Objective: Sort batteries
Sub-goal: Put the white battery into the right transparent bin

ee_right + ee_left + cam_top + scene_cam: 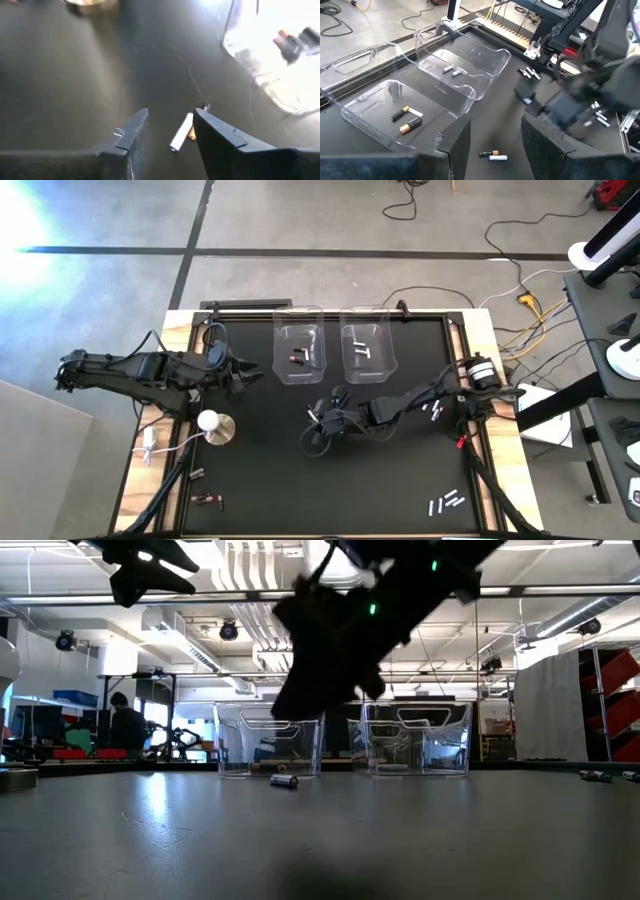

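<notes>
Between right gripper (167, 130) fingers, spread and empty: a silvery battery (180, 132) with a dark one on the mat. Left bin (299, 352) holds two dark cells, right bin (367, 350) silvery ones. Several loose batteries (446, 502) remain. Left gripper (248, 370) waits, open.

Two clear bins (300, 350), two copper-tinted batteries (405, 120) inside one, two arms.

A robotics lab: exposed ceiling ducts (180, 635), floor cables (520, 280), equipment racks (610, 700).
</notes>
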`<action>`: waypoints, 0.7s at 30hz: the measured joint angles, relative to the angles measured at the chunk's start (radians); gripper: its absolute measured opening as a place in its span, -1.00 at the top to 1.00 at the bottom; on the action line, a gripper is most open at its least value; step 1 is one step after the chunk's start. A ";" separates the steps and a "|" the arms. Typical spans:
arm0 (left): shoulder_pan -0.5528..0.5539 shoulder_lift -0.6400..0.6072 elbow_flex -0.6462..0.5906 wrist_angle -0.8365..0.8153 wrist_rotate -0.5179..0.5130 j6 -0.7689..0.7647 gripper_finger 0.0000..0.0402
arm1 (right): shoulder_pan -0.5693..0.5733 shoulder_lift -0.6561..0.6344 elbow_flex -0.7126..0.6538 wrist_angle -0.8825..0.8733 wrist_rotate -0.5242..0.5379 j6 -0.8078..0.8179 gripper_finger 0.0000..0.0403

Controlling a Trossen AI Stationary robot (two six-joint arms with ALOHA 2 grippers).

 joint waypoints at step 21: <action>-0.001 0.036 -0.002 -0.029 0.080 0.004 0.23 | 0.035 0.201 0.014 0.053 0.184 0.294 0.29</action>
